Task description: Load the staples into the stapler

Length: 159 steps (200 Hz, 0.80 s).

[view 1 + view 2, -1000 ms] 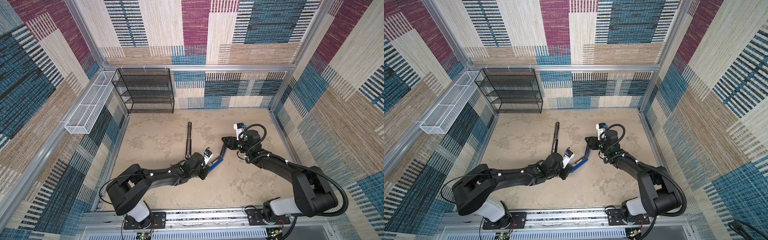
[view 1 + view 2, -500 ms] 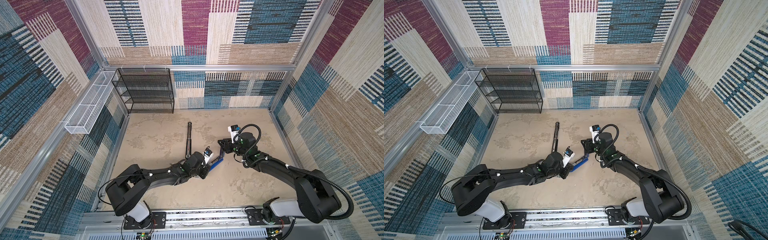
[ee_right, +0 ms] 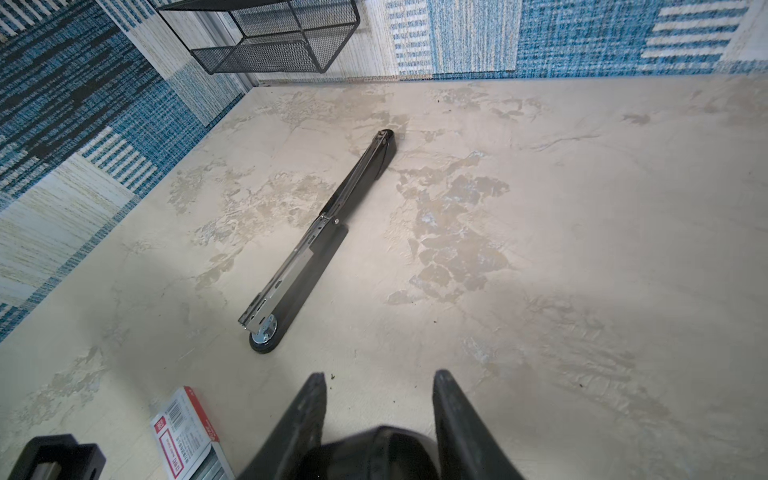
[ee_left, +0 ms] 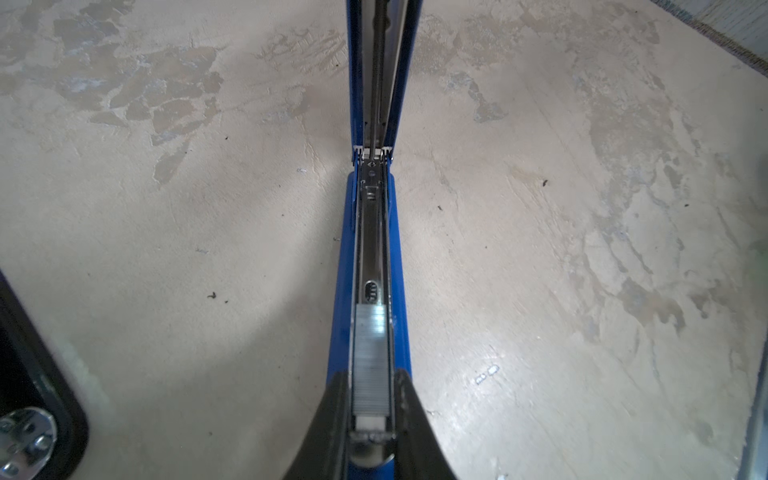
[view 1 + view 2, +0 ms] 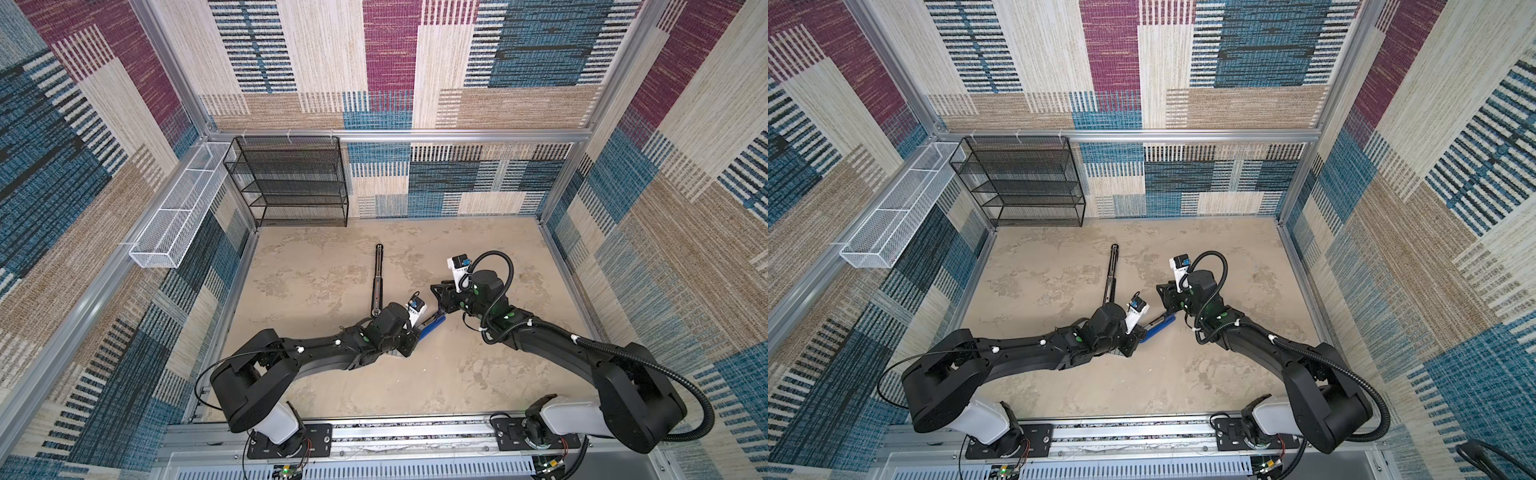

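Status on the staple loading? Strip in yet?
Done: a strip of staples lies in the channel of the open blue stapler. In hand: the left gripper is clamped on that stapler's sides; the right gripper is part shut on the end of the raised lid, swinging it toward closed. Left: the lid is swung up, so closing it remains. The black stapler lies open, apart from both grippers.

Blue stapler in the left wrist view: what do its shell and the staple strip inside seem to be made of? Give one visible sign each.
Blue stapler shell: probably painted metal or plastic; smooth, uniform glossy blue. Staple strip: bare metal, likely steel; silvery grey, fine cross lines, bright glare.
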Each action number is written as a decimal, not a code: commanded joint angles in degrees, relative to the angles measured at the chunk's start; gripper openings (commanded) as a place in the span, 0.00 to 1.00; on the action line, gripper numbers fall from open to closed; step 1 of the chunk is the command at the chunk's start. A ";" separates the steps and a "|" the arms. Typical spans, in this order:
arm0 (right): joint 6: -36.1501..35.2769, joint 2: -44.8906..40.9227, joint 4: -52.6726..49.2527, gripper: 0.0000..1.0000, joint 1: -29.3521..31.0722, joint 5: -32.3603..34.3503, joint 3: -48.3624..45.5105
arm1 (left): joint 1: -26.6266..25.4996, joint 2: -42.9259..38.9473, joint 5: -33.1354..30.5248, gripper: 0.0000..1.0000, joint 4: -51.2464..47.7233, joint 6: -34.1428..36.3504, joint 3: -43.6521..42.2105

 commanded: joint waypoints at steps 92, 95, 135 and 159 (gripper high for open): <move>-1.55 0.06 -2.55 0.45 5.23 4.66 -0.68 | -0.05 -1.58 -0.57 0.05 4.28 0.60 0.85; -1.55 0.04 -2.57 0.45 5.28 4.70 -0.70 | -0.09 -1.62 -0.58 0.05 4.25 0.56 0.85; -1.72 -0.15 -2.56 0.46 6.83 5.00 -0.91 | -0.08 -1.93 -0.84 0.05 4.48 0.45 0.85; -1.99 -0.15 -2.67 0.47 7.90 5.37 -1.20 | -0.07 -2.12 -0.94 0.05 4.76 0.43 0.93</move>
